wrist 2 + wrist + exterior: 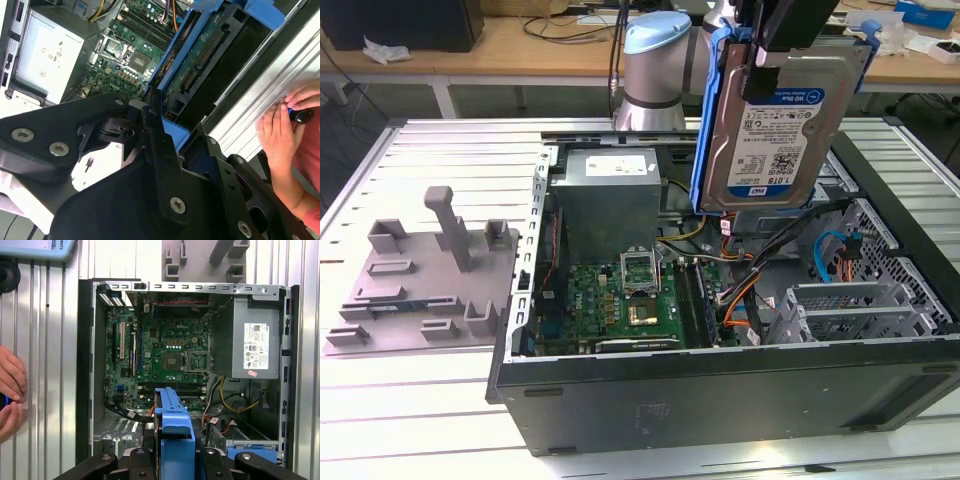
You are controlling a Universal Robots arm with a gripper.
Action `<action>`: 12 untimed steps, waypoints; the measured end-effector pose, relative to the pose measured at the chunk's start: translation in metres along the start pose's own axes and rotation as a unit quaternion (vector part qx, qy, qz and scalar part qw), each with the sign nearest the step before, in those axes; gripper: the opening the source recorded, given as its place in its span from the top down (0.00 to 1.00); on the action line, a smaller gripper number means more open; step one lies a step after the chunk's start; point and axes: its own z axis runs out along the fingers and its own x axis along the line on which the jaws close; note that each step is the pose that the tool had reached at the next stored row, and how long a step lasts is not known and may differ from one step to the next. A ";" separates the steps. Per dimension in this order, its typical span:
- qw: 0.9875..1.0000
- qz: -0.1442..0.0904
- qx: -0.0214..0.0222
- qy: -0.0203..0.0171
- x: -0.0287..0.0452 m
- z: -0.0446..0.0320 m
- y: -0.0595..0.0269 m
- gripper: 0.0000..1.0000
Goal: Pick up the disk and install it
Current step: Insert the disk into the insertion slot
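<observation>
Carry step: gripper [761,72] clenched on disk [770,140], hanging upright over right side of open case [720,390]. Not installed; seating calls for lining up with cage [860,300].

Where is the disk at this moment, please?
In the exterior view, the disk hangs upright in the gripper above the open case. It is towards the exterior view's right, beside the power supply.

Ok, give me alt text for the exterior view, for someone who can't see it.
The gripper holds the disk upright above an open computer case lying on a metal table, motherboard and power supply exposed. A grey fixture sits at the exterior view's left.
</observation>
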 end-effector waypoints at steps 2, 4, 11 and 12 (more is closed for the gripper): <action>1.000 0.000 0.000 0.000 0.0000 0.0000 -0.0001 0.63; 1.000 0.000 0.000 0.000 0.0000 0.0000 -0.0003 0.63; 1.000 0.000 0.000 0.000 0.0000 0.0000 -0.0008 0.63; 1.000 0.000 0.000 0.000 0.0000 0.0000 -0.0008 0.63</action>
